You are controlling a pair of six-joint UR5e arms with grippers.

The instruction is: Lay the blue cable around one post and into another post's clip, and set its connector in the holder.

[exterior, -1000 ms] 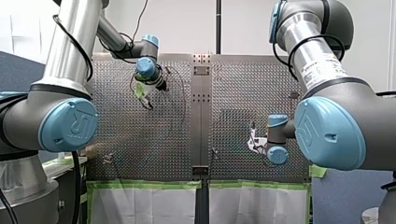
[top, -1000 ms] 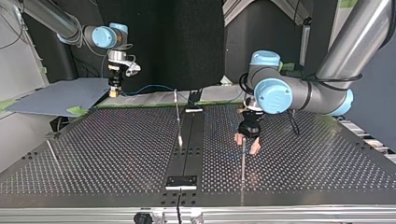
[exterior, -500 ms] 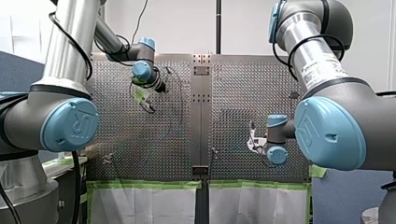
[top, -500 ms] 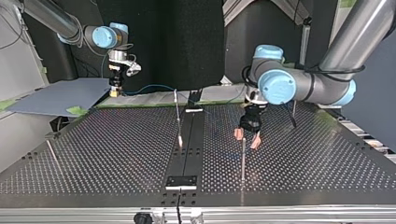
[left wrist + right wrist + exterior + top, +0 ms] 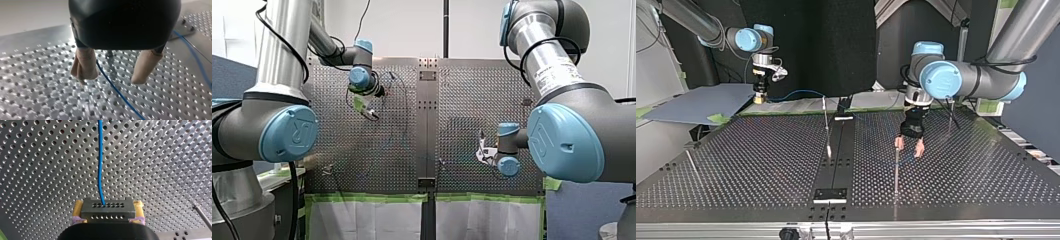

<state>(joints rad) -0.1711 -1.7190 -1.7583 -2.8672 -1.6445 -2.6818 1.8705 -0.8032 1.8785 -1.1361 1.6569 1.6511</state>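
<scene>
Blue cable point(image 5: 100, 157) leaves a black connector point(image 5: 107, 214) and runs straight ahead of the right gripper point(image 5: 108, 207) over the perforated table point(image 5: 37, 170).

Front view: both arms carry the "UR" logo on a blue joint cap point(image 5: 292, 132). The right arm's tube has a white label point(image 5: 557, 70), print too small to read.

Right gripper is clenched on the connector w/ a yellow pad at each side. Its body is cut off at the right wrist view's edge. In top view it sits at the table's far edge, at the view's left point(image 5: 757, 97), w/ the cable point(image 5: 796, 93) trailing off beside it.

Left gripper point(image 5: 111, 75) is released, beige-padded fingers point(image 5: 85, 65) spread. The cable point(image 5: 112, 86) passes btwn them on the table, close to one pad; contact can't be told. Black gripper body hides what's behind the fingers.

Top view: left gripper point(image 5: 908, 145) hangs low, just beside a thin metal post point(image 5: 896, 172). Cable across mid-table is faint and hard to trace. In front view it's barely visible.
</scene>
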